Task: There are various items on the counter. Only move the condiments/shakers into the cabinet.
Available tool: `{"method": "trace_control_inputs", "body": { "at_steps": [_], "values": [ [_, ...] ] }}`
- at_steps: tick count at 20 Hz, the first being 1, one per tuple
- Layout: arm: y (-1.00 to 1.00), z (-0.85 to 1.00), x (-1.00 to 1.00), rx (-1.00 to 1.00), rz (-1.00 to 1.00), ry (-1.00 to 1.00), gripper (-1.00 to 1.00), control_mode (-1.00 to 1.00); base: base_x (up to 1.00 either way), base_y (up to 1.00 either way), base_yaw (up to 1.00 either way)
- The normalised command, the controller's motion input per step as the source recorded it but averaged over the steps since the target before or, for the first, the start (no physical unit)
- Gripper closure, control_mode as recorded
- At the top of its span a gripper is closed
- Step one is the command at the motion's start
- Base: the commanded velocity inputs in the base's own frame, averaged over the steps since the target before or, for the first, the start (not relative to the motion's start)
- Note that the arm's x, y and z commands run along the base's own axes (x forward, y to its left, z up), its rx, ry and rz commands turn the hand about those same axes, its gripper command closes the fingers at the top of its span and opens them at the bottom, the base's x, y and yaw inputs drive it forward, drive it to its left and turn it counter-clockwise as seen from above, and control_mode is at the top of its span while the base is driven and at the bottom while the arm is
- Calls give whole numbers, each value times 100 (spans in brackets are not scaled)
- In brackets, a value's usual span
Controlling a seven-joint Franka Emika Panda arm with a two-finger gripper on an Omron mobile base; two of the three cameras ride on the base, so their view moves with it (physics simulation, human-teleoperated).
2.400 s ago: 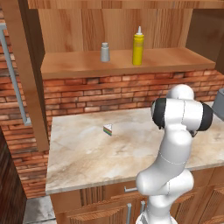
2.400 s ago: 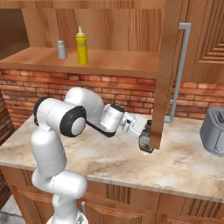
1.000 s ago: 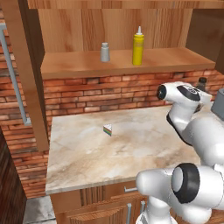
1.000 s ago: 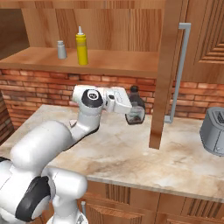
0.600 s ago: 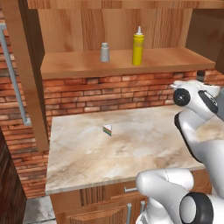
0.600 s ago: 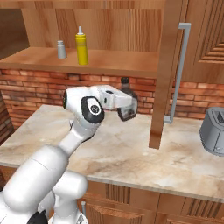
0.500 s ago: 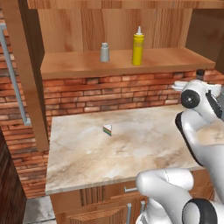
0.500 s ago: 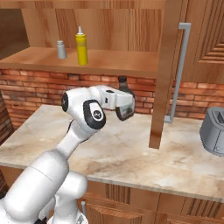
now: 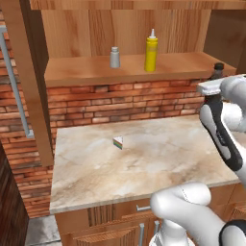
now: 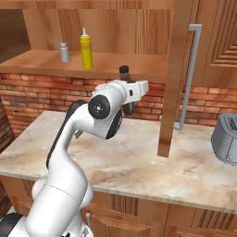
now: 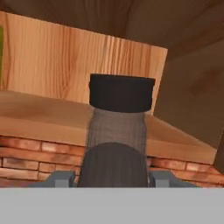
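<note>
Jaws of the gripper (image 11: 113,177) pinched the dark bottle (image 11: 118,131), holding it upright above the counter (image 9: 144,163) and just before the shelf's front edge. One wooden cabinet (image 9: 129,69) hung over a brick wall (image 9: 120,103), its door (image 10: 173,74) with a metal bar handle (image 10: 187,76) standing open beside the arm. One grey toaster (image 10: 226,139) sat far right. On the plank shelf stood one yellow squeeze bottle (image 9: 151,50) and one small grey shaker (image 9: 115,57). One tiny rainbow-striped wedge (image 9: 118,142) lay on the marbled counter.

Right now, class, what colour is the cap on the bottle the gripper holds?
Black, on the dark bottle; clearest in the hand view.
</note>
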Motion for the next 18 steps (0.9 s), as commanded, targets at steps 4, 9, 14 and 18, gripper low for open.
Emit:
{"method": "trace_control_inputs", "body": {
  "at_steps": [4, 9, 14, 18],
  "values": [
    [0, 83, 1, 18, 21, -6, 100, -100, 0, 0, 0],
    [-1, 46, 2, 8, 9, -10, 100, -100, 0, 0, 0],
    [11, 4, 19, -1, 3, -19, 100, -100, 0, 0, 0],
    [42, 3, 28, -3, 4, -19, 100, -100, 0, 0, 0]
  ]
}}
